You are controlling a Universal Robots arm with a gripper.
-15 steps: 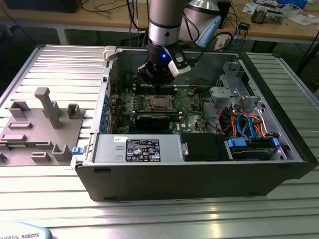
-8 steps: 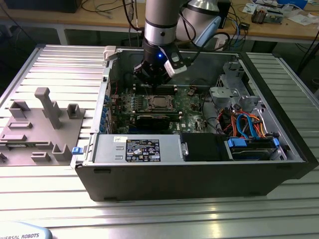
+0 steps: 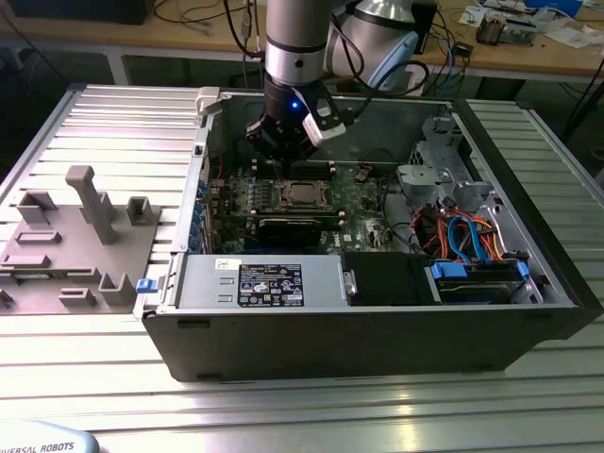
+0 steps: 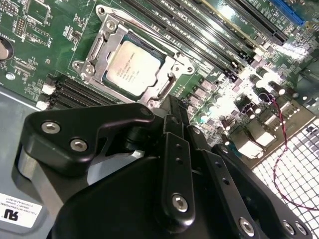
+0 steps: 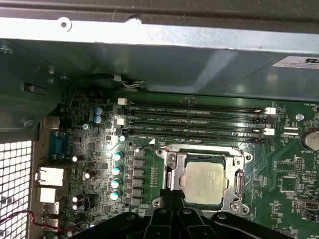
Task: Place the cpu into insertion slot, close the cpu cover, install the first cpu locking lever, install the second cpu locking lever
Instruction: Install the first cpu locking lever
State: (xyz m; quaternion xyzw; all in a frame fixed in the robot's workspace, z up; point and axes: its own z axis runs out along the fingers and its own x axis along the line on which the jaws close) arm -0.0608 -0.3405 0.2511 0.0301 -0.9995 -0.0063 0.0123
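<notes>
The cpu sits socketed inside the computer case on a ribbed metal table; fingers shut, holding nothing.

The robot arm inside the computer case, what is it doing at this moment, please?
The arm has its tool lowered into the open computer case, just above the motherboard and beside the socket. The cpu already lies in the socket, and the cpu cover is down around it, with the chip showing through its square opening. The tool holds nothing that can be seen.
</notes>
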